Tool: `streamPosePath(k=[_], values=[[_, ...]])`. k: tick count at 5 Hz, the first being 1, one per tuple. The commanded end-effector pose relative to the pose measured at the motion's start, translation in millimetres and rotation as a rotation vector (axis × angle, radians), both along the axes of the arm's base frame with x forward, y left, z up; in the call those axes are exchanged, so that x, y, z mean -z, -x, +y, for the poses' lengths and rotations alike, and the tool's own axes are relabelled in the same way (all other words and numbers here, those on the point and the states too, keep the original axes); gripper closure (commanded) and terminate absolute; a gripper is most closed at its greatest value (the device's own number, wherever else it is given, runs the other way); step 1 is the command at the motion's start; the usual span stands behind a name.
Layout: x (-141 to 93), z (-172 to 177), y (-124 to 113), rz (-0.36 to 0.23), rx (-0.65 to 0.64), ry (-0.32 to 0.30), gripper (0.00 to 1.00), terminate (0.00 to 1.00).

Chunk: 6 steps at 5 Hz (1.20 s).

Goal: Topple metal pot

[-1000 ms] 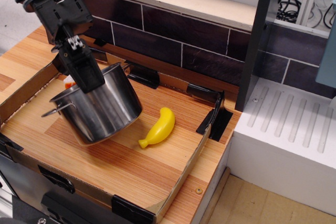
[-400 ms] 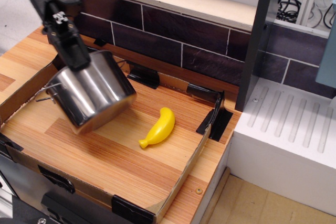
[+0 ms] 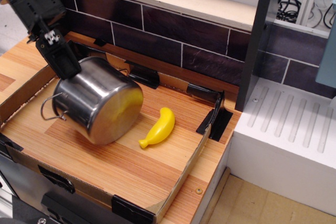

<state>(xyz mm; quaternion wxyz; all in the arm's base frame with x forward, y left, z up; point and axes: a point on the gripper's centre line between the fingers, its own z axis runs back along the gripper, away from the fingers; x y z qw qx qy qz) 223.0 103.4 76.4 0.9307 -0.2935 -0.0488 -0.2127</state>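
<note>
- The wooden tray with low cardboard walls holds everything; its boards run unchanged under the scene, while only the pot on it has shifted.
- The metal pot lies tipped over on the left half of the tray. A moment ago it hung tilted at a steep angle with its base low and forward — now it has rolled further, resting on its curved side wall.
- Its long axis runs nearly level, from upper left to lower right: the flat base faces right and toward the camera, the mouth points away to the upper left. A wire loop handle sticks out at the left side.
- The gripper has moved back and to the left compared with before, and sits at the pot's upper-left rim. Its fingers are dark and bunched together; whether they grip the rim cannot be told.
- The banana lies where it lay earlier, just right of the pot's base, not touching — its yellow shows mirrored in the steel.
</note>
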Motion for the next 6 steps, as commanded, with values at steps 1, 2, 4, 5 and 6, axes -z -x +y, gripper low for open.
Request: streamPosePath(k=[1, 2, 4, 5, 6], values=[[-23, 9, -9, -0.305, -0.146, -0.310, 0.00, 0.00], [-56, 10, -14, -0.394, -0.277, -0.423, 0.00, 0.00], [-118, -10, -29, -0.382, -0.454, -0.477, 0.00, 0.00], [-140, -17, -35, -0.345, -0.468, -0.496, 0.00, 0.00], [-140, -17, -35, -0.345, -0.468, -0.496, 0.00, 1.00]])
